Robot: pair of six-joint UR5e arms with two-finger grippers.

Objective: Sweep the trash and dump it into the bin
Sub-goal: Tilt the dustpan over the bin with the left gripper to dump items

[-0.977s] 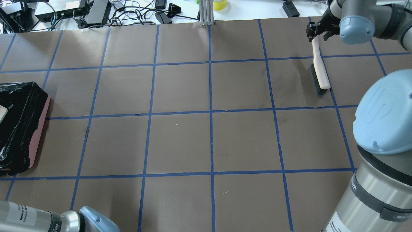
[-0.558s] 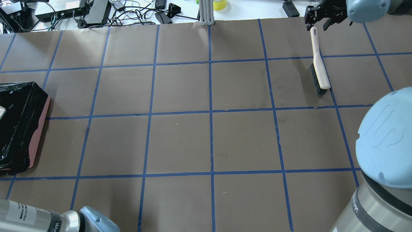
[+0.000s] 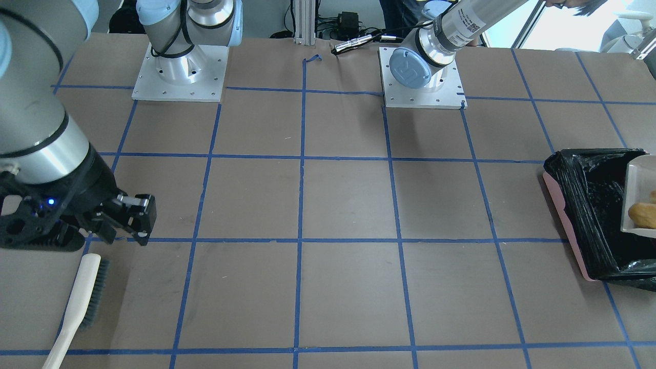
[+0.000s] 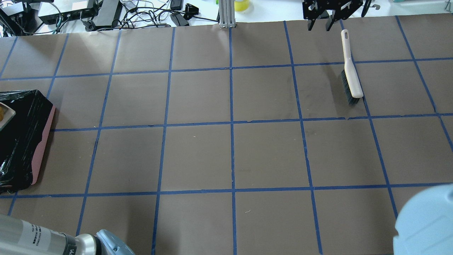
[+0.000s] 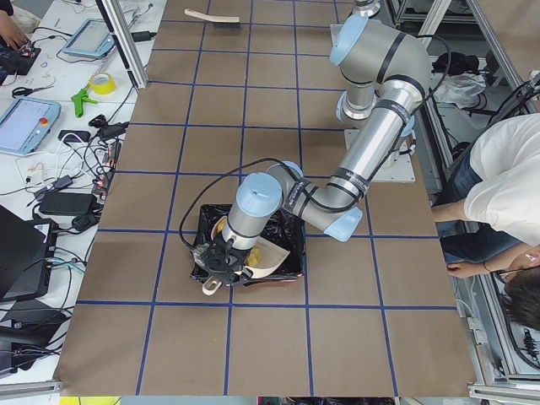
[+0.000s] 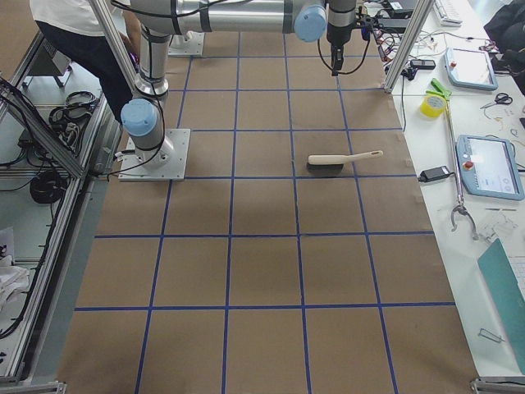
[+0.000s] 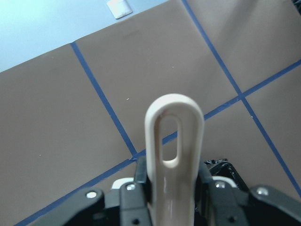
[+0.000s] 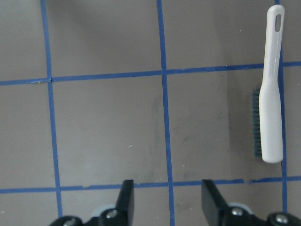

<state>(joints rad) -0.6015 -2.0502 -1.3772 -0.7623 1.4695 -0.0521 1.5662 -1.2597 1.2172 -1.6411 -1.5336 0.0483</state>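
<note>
The bin (image 3: 581,215), pink with a black bag, stands at the table's end and also shows in the overhead view (image 4: 24,138). My left gripper (image 7: 171,188) is shut on the handle of the beige dustpan (image 3: 635,184) and holds it over the bin (image 5: 202,266). A yellow-orange trash piece (image 3: 644,215) lies in the dustpan. The croissant-like piece shows in the front view. My right gripper (image 8: 168,202) is open and empty, raised above the table beside the brush (image 8: 272,94). It also shows in the overhead view (image 4: 319,24).
The beige brush (image 4: 350,71) with dark bristles lies flat on the brown gridded table, far from the bin. Cables, a tape roll and tablets lie along the table's far edge (image 4: 141,14). A person (image 5: 498,169) stands near the robot's base.
My right gripper has risen from the brush handle and moved left along the far edge; its elbow is still in view. The dustpan over the bin has shifted, now showing a yellow piece.
</note>
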